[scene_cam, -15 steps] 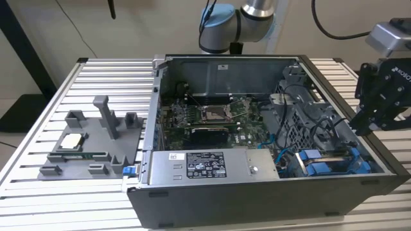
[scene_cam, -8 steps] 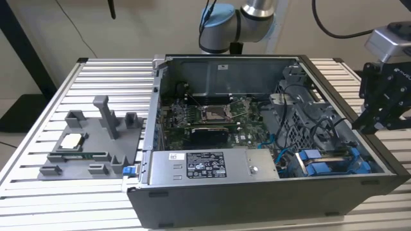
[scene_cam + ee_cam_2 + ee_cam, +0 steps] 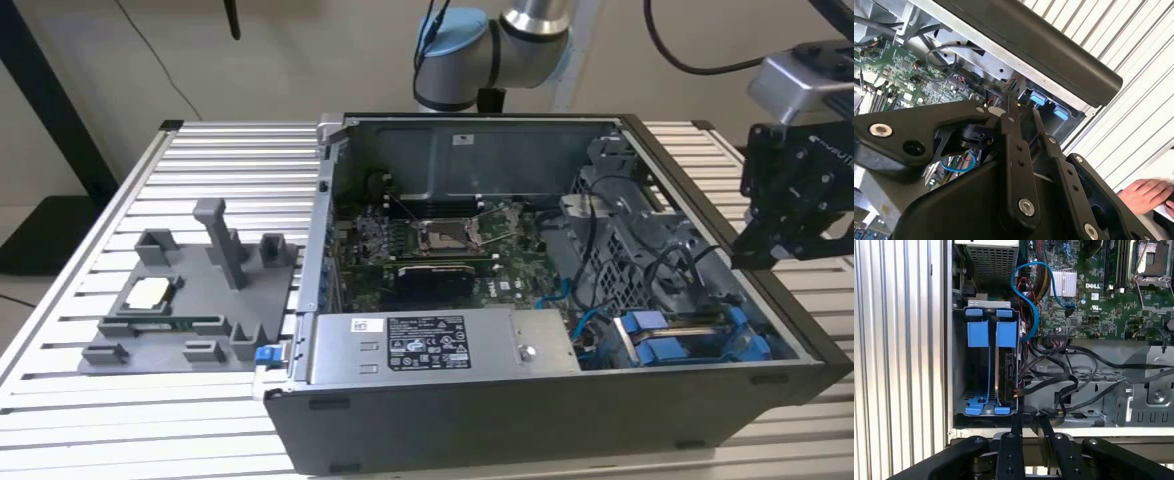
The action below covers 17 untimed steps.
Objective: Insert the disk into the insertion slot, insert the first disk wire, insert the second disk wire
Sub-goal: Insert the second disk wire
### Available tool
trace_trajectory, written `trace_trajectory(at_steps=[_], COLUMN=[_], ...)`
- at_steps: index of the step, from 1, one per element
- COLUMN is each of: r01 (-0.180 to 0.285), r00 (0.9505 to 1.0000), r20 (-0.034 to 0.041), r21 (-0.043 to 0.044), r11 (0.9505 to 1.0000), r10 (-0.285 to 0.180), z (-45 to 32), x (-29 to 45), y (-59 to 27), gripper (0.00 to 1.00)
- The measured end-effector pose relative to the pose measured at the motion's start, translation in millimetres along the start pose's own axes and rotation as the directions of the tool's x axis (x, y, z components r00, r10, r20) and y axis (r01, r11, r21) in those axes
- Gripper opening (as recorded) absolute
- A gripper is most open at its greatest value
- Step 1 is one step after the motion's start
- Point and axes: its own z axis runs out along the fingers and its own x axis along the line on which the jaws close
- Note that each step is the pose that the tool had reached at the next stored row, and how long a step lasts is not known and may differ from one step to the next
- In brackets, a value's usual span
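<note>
The disk [image 3: 1007, 372] stands on edge in the insertion slot [image 3: 960, 365], a grey bay with blue plastic carriers, at the case's near corner on the exterior view's right [image 3: 674, 340]. Black wires [image 3: 1074, 385] loop beside the bay, and one runs up to the disk's edge; I cannot tell whether it is plugged in. My gripper [image 3: 1031, 416] hangs above the case wall just outside the bay, apart from the disk. Its fingers sit close together with a black wire's end between them, as in the second wrist view [image 3: 1023, 107]. In the exterior view the gripper [image 3: 747, 255] hovers over the case's right wall.
A grey labelled power-supply box [image 3: 427, 345] lies along the case front. The motherboard [image 3: 441, 240] fills the case floor, with a blue cable [image 3: 1026, 295] arching over it. A grey fixture tray [image 3: 187, 300] sits on the slatted table [image 3: 80, 400]. A person's hand [image 3: 1146, 192] rests nearby.
</note>
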Motion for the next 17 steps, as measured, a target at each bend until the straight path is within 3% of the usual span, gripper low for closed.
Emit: trace_trajectory(at_steps=[12, 15, 16, 17], r01=[0.0, 0.0, 0.0, 0.0], r00=[1.0, 1.0, 1.0, 1.0], r20=[0.0026, 0.007, 0.0078, 0.0081], r21=[0.0064, 0.0068, 0.007, 0.0071], r11=[1.0, 1.0, 1.0, 1.0], r10=[0.0, 0.0, 0.0, 0.0], z=[6.8, 7.3, 7.5, 7.8], x=[-2.8, -2.8, -2.8, -2.7], y=[0.1, 0.1, 0.1, 0.1], gripper=[0.27, 0.25, 0.18, 0.18])
